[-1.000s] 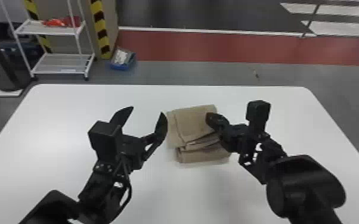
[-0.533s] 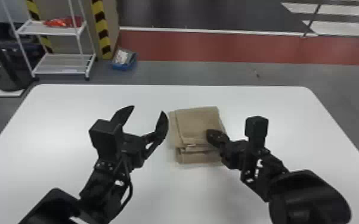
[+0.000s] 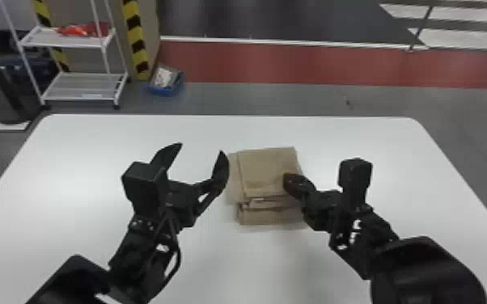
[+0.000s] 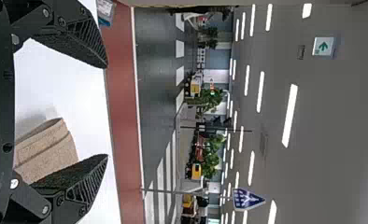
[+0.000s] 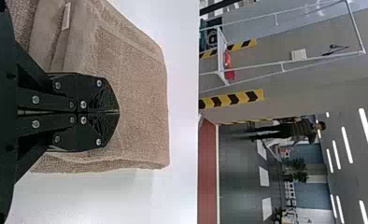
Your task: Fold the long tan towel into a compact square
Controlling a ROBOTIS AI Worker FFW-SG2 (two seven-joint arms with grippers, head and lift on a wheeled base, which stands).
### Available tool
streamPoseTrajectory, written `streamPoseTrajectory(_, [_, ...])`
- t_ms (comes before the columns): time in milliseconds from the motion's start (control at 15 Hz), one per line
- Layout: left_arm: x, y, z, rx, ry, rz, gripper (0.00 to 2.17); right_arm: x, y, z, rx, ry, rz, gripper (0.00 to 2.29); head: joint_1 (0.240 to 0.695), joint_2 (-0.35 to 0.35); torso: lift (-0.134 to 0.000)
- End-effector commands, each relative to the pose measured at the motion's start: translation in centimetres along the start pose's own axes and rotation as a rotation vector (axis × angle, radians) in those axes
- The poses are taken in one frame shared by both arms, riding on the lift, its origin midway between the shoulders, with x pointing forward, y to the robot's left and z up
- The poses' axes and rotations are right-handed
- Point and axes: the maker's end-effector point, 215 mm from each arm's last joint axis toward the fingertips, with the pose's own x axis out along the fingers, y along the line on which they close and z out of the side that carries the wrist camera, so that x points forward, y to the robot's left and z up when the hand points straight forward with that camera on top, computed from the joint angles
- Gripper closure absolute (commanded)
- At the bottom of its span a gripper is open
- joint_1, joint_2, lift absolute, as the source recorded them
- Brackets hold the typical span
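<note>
My black, two-fingered right gripper (image 5: pixel 118 112) has its fingers together over the tan cloth towel (image 3: pixel 269 169), layered on the smooth white table (image 3: pixel 93 153); my matching black left gripper (image 3: pixel 202 148) holds its fingers apart. Folding looks mostly done (the edges sit unevenly), leaving, I judge, some squaring-up.

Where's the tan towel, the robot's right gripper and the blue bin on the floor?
Tan towel (image 3: pixel 267 167): head view, on its top layer.
Right gripper (image 5: pixel 117 112): right wrist view, between its fingertips.
Blue bin (image 3: pixel 164 91): head view, on its front side.
</note>
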Motion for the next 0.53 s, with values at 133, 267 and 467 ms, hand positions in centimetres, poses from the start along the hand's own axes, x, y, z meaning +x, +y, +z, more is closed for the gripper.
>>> streamPoseTrajectory(133, [0.0,1.0,1.2,-0.007,-0.035,0.032,0.13,-2.8,-1.5,6.8,-0.005,-0.178,-0.028,0.0,0.695,-0.08,-0.124])
streamPoseTrajectory(267, [0.5,2.7,1.9,0.008,-0.048,0.054,0.13,-4.0,-2.3,9.0,-0.021,-0.23,-0.034,0.0,0.695,-0.087,-0.124])
streamPoseTrajectory(467, [1.2,7.4,3.0,0.026,-0.066,0.132,0.13,-6.3,-4.3,11.6,-0.053,-0.302,-0.07,0.06,0.695,-0.088,-0.124])
